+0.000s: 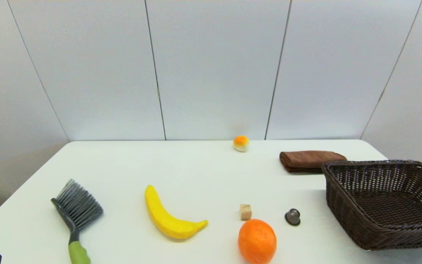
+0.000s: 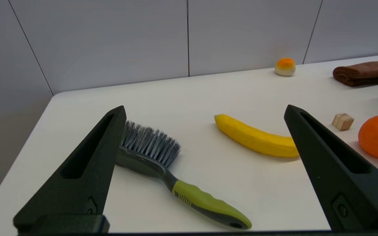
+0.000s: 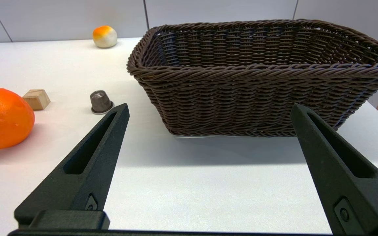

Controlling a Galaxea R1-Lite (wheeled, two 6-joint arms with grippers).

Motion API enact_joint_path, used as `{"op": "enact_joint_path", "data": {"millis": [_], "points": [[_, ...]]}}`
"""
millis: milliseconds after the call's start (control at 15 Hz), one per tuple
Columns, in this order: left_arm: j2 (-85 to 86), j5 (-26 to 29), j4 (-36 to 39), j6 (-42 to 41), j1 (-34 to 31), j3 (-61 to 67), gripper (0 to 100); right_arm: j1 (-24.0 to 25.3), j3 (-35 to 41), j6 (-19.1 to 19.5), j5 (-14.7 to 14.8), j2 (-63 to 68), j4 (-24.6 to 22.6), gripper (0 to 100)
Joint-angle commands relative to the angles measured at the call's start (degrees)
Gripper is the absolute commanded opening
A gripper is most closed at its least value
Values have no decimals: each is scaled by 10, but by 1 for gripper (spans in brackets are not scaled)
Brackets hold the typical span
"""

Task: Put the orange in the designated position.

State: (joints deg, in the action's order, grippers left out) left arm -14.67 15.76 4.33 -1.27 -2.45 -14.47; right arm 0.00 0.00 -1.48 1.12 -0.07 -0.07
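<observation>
Orange (image 1: 257, 241) at tabletop's (image 1: 196, 165) near edge, wooden cube (image 1: 245, 212) and dark capsule (image 1: 292, 216) just behind; basket (image 1: 346, 216) right. Left gripper (image 2: 205, 111) and right gripper (image 3: 208, 109): fingers apart, empty.

White table (image 1: 203, 172) bears orange (image 1: 257, 241), banana (image 1: 170, 220), basket (image 1: 346, 205).

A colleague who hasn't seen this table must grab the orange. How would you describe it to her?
Start at the dark wicker basket on the table's right side, then look left past the small grey capsule. The orange sits near the front edge, just in front of a small wooden cube. It is the big, round, uniformly orange fruit.
</observation>
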Motion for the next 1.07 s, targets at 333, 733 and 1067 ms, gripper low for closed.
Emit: {"op": "enact_joint_path", "data": {"millis": [333, 733, 1067], "points": [[61, -49, 0, -1, 12, 89, 100, 0, 0, 0, 0, 0, 0, 100], [147, -112, 8, -3, 25, 144, 100, 0, 0, 1, 0, 0, 0, 100], [147, -115, -2, -7, 25, 144, 100, 0, 0, 0, 0, 1, 0, 100]]}}
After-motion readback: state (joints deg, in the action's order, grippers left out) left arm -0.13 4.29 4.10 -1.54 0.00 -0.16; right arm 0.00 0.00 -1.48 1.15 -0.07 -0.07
